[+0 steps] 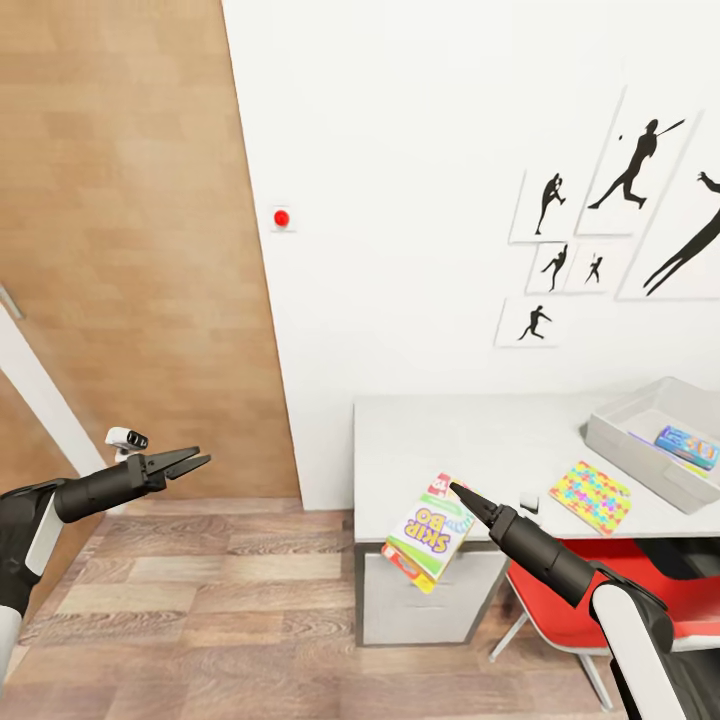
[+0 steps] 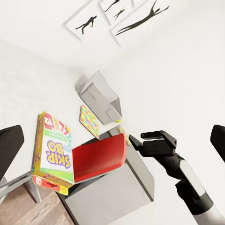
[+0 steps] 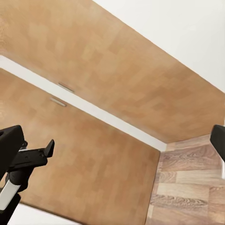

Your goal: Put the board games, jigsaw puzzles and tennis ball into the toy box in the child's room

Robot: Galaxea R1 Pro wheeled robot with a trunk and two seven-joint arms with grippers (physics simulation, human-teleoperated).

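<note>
The step in hand looks like the delivery of one board game: the bright Skip-Bo card-game box (image 1: 432, 531), white and green with a red base, hangs tilted at the front left corner of the pale grey worktop (image 1: 480, 440), partly past its edge, with the tip of the right gripper (image 1: 468, 497) at its upper corner. From the head view the black fingers appear drawn together to a point, but whether they actually pinch the box I cannot tell; in the left wrist view the box (image 2: 52, 154) seems to stand apart from that gripper (image 2: 143, 139), so the hold is uncertain. The left gripper (image 1: 187, 463) hovers over the wooden floor (image 1: 220, 600) well left of the worktop, its fingers slightly parted and holding nothing. The grey rectangular plastic toy box (image 1: 640, 440) sits at the far right of the worktop, tilted towards the camera, and already contains a blue flat box (image 1: 688, 445); what else lies inside is hidden by its wall. A flat multicoloured jigsaw puzzle (image 1: 590, 496) lies on the worktop just beside the toy box, not yet put away, above a red chair (image 1: 560, 600) tucked underneath. The next move, I judge, calls for a firm grip on the game, then a carry rightwards across the worktop, over the puzzle, to release it inside the toy box.
</note>
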